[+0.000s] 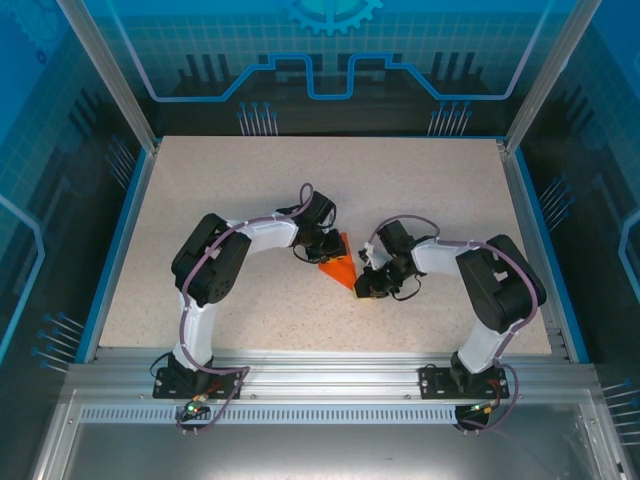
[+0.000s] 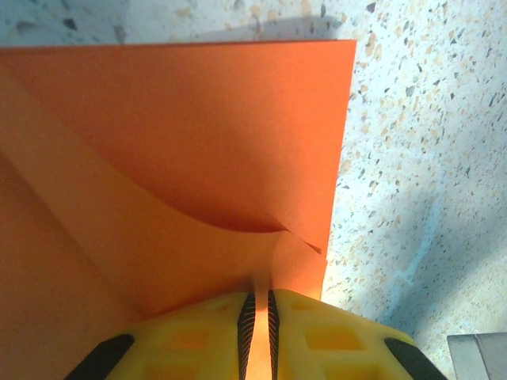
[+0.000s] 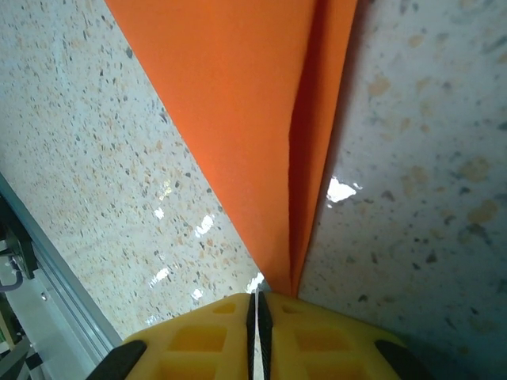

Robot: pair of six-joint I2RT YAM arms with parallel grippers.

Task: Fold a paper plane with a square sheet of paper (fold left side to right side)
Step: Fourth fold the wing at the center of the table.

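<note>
The speckled table [image 1: 250,180] has a silver rail [image 1: 330,372] along its near edge. Blue walls [image 1: 330,50] stand around it.

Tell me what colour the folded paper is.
The paper is plain bright orange-red, with no print; the left wrist view shows it best.

The left arm [image 1: 210,265] and the right arm [image 1: 495,285] are built alike. Each has bulky black joint housings with rounded corners, joined by smooth white links. A thin grey-purple cable [image 1: 235,232] runs along the outside of each arm in loose loops. Each base [image 1: 178,378] is a small black block, and below it hang bundled wires with a small green and orange connector. The left fingers [image 2: 198,336] and the right fingers [image 3: 317,332] are of bright yellow plastic with shallow rectangular pockets moulded in. They have narrow black ribbed pads [image 2: 246,328] on the inner faces and black rounded patches at the outer corners.
</note>
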